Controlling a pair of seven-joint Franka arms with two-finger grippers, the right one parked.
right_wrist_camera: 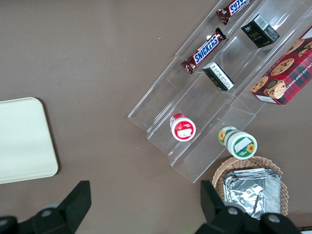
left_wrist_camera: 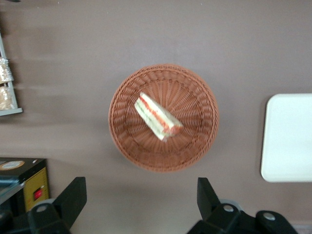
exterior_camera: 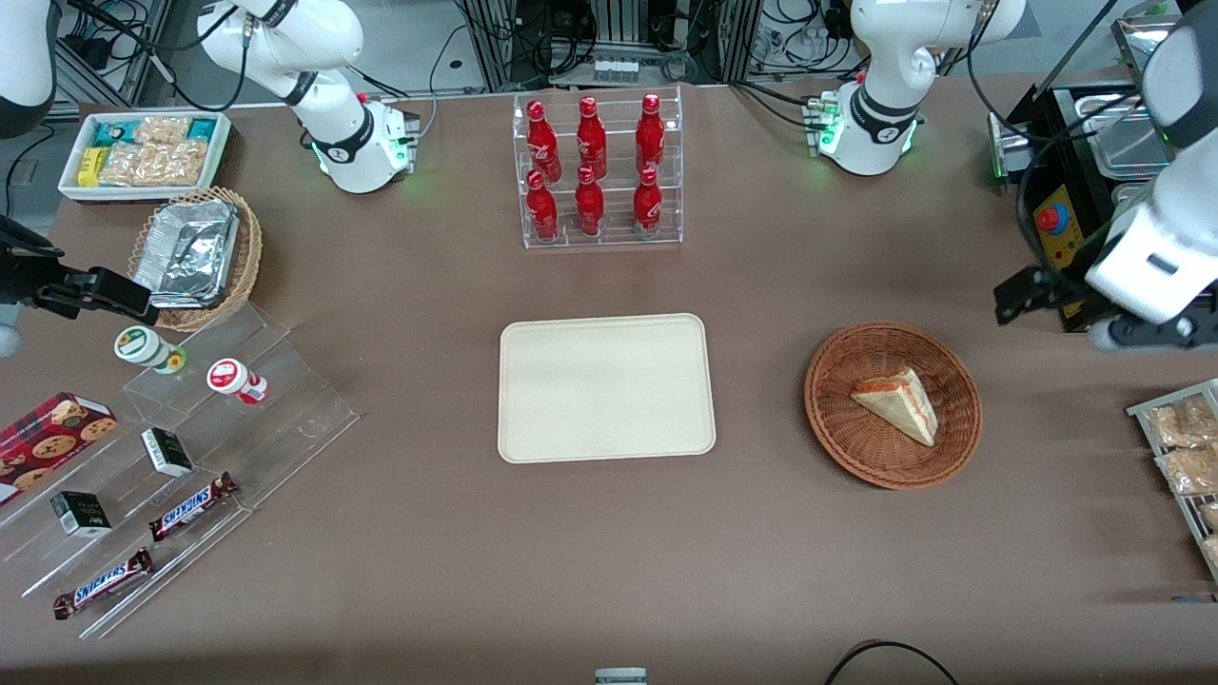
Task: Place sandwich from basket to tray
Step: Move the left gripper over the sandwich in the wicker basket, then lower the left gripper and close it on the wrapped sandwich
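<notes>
The sandwich [exterior_camera: 899, 404] is a pale wedge with red and orange filling, lying in the round reddish-brown wicker basket [exterior_camera: 828, 419]. The cream-beige tray [exterior_camera: 605, 387] lies flat beside the basket, toward the parked arm's end, with nothing on it. My left gripper [exterior_camera: 1011, 300] hangs above the table at the working arm's end, a little farther from the front camera than the basket. It is open and holds nothing. In the left wrist view the sandwich [left_wrist_camera: 158, 117] lies in the basket [left_wrist_camera: 122, 141], well apart from the open gripper [left_wrist_camera: 141, 190], with the tray's edge [left_wrist_camera: 290, 139] beside them.
A clear rack of red bottles [exterior_camera: 601, 171] stands farther from the front camera than the tray. A black box with a red button [exterior_camera: 1056, 224] and a wire rack of baked goods [exterior_camera: 1185, 447] flank the basket. A tan basket with foil trays [exterior_camera: 195, 257] and a clear stepped stand [exterior_camera: 181, 457] are at the parked arm's end.
</notes>
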